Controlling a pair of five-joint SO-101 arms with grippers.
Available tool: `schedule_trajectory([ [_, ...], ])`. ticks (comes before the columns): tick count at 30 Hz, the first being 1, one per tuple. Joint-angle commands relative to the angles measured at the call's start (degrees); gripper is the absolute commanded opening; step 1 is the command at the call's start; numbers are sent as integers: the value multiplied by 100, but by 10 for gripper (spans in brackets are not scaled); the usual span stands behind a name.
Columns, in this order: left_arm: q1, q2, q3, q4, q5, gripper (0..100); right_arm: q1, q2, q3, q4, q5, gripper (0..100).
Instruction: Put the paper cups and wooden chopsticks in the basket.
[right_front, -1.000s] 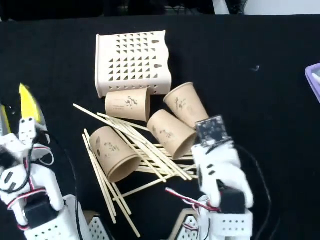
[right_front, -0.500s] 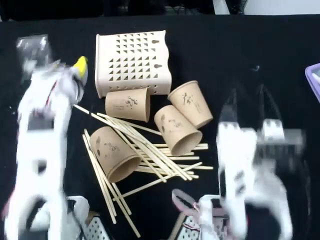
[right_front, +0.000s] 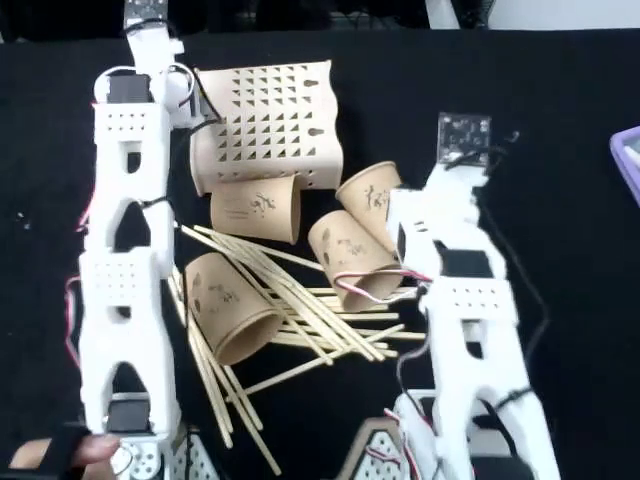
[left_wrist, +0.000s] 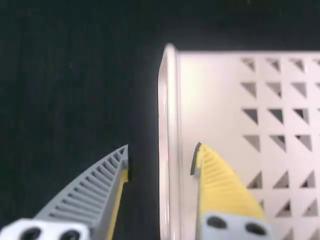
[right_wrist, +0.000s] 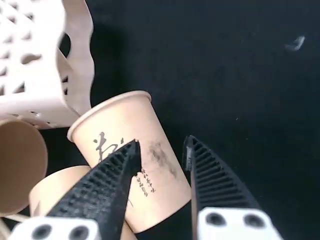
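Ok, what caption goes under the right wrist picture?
The right arm's open jaws hover over a tipped paper cup beside the basket on the black table.

I recorded a cream basket with triangular cut-outs, tan paper cups bearing dark brush marks, pale chopsticks, a black table, my left fingers grey and yellow, my right fingers black.

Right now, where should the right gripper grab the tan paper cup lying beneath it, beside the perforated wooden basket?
Probably across the middle of the tan paper cup, coming straight down from above. It lies on its side with its curved wall facing up, and the right gripper hangs open just over it.
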Motion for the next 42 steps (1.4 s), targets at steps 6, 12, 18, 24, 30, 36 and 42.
schedule_trajectory([
  [6, -716, 1090, -1675, 484, -325, 213, -88, 48, -4, -396, -44, 145],
  [12, -1279, 1196, -1736, 510, -360, 213, -88, 57, -13, -396, -44, 145],
  [18, -1754, 1266, -1675, 484, -369, 213, -88, 48, 4, -396, -44, 145],
  [24, -2053, 1354, -1798, 431, -369, 213, -97, 48, 13, -387, -44, 145],
  [30, -2404, 369, -1798, 721, -316, 216, -97, 48, 22, -360, -44, 145],
  [36, -2316, -1099, -1798, 1345, -211, 219, -422, 48, 40, -352, -44, 145],
  [42, -1745, -2075, -1657, 2207, 1055, 308, -475, 57, 40, -352, -35, 147],
])
